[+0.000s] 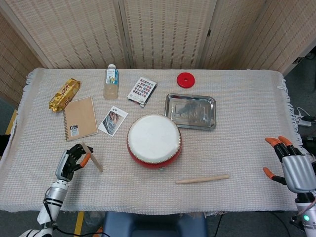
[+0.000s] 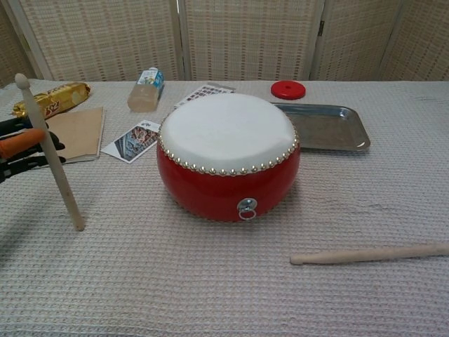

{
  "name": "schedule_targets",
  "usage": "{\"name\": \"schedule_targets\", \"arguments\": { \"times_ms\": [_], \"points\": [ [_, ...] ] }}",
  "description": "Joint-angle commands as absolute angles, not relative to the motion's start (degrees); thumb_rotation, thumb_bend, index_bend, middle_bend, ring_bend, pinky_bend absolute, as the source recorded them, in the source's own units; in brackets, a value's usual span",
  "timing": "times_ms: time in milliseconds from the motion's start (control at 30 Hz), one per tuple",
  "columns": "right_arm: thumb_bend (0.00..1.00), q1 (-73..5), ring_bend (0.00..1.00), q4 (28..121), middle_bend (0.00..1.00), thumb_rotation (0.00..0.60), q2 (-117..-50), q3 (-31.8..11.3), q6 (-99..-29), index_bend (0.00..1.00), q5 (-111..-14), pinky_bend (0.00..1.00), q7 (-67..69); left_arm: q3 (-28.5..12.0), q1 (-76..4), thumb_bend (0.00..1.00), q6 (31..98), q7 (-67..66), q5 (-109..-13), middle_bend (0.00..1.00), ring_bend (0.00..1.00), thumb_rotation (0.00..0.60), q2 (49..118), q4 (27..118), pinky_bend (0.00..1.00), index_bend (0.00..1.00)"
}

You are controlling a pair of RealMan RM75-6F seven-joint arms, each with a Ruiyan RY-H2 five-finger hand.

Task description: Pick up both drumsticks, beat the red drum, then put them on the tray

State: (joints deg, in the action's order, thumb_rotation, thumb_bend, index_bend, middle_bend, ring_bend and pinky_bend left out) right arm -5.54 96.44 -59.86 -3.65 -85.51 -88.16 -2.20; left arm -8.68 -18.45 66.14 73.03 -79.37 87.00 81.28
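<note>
- Wooden drumstick (image 1: pixel 92 156) is held in the left robot hand (image 1: pixel 70 162), clear of the bench (image 1: pixel 237 123); in the chest view it stands nearly upright, gripped around mid-shaft, with a long lower end hanging below the fingers.
- Risk: a mid-shaft hold of this kind looks light. Any swing toward the red drum (image 1: pixel 154 140), which sits to the right of this hand, could let the stick pivot or slip out of the fingers.
- Risk: the hanging lower end may catch the woven cloth on a low sweep and be levered out of the grasp.
- Risk: the stick is not yet aimed at the drumhead. A strike from this attitude may hit the studded rim or red wall, not the white skin.
- Second drumstick (image 1: pixel 202 178) lies flat on the bench, in front of the drum and well apart from the right robot hand (image 1: pixel 292 165), to that hand's left.
- Right robot hand is wide, fingers spread, holding nothing, at the bench's right edge.
- Risk: a round stick lying flat may roll away under the first finger contact.
- Tray (image 1: pixel 190 111) lies just behind the drum, far from both hands; reaching across to it risks clipping the drum.
</note>
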Motion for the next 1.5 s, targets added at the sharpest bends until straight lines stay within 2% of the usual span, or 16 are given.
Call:
{"name": "schedule_targets", "arguments": {
  "times_ms": [33, 200, 400, 567, 800, 867, 1333, 1500],
  "points": [
    [0.13, -5.55, 0.13, 96.44, 0.20, 0.600, -59.86, -3.64, -85.47, 0.18, -88.18, 0.36, -2.18, -9.59, -18.64, 0.41, 61.70, 84.51, -78.54, 0.47, 0.34, 0.600, 85.80, 79.80, 0.33, 0.44],
    [0.13, -5.49, 0.13, 96.35, 0.20, 0.600, -59.84, -3.64, -85.54, 0.18, -88.23, 0.36, -1.94, -9.04, -18.78, 0.43, 61.19, 90.63, -80.56, 0.47, 0.38, 0.600, 85.61, 78.40, 0.38, 0.31],
    [0.13, -5.36, 0.13, 96.40, 0.20, 0.600, -59.77, -3.54, -85.62, 0.18, -88.34, 0.36, -1.78, -8.37, -18.83, 0.44, 61.80, 92.33, -81.83, 0.48, 0.42, 0.600, 86.13, 77.91, 0.42, 0.29],
    [0.15, -5.11, 0.13, 96.57, 0.20, 0.600, -59.59, -3.46, -86.03, 0.19, -88.59, 0.36, -1.69, -8.08, -18.55, 0.44, 63.25, 89.36, -81.98, 0.53, 0.48, 0.600, 86.88, 78.17, 0.48, 0.36],
    [0.17, -4.91, 0.13, 96.61, 0.20, 0.600, -59.45, -3.52, -86.62, 0.19, -88.92, 0.36, -1.56, -7.16, -18.09, 0.26, 65.38, 84.36, -83.10, 0.60, 0.54, 0.600, 87.95, 78.01, 0.52, 0.47],
    [0.18, -4.89, 0.13, 96.62, 0.20, 0.600, -59.42, -3.52, -86.74, 0.19, -89.08, 0.36, -1.51, -7.00, -17.83, 0.24, 66.14, 82.58, -83.03, 0.63, 0.56, 0.600, 88.43, 78.17, 0.55, 0.50],
    [0.18, -4.57, 0.13, 96.87, 0.20, 0.600, -59.38, -3.61, -87.47, 0.19, -89.43, 0.36, -1.89, -5.67, -17.34, 0.23, 68.31, 72.06, -83.28, 0.83, 0.74, 0.600, 90.75, 77.24, 0.73, 0.67],
    [0.18, -4.44, 0.13, 96.98, 0.20, 0.600, -59.32, -3.68, -87.67, 0.19, -89.40, 0.36, -1.98, -4.81, -17.32, 0.23, 69.36, 68.19, -84.41, 0.85, 0.76, 0.600, 91.81, 76.66, 0.75, 0.71]
  ]
}}
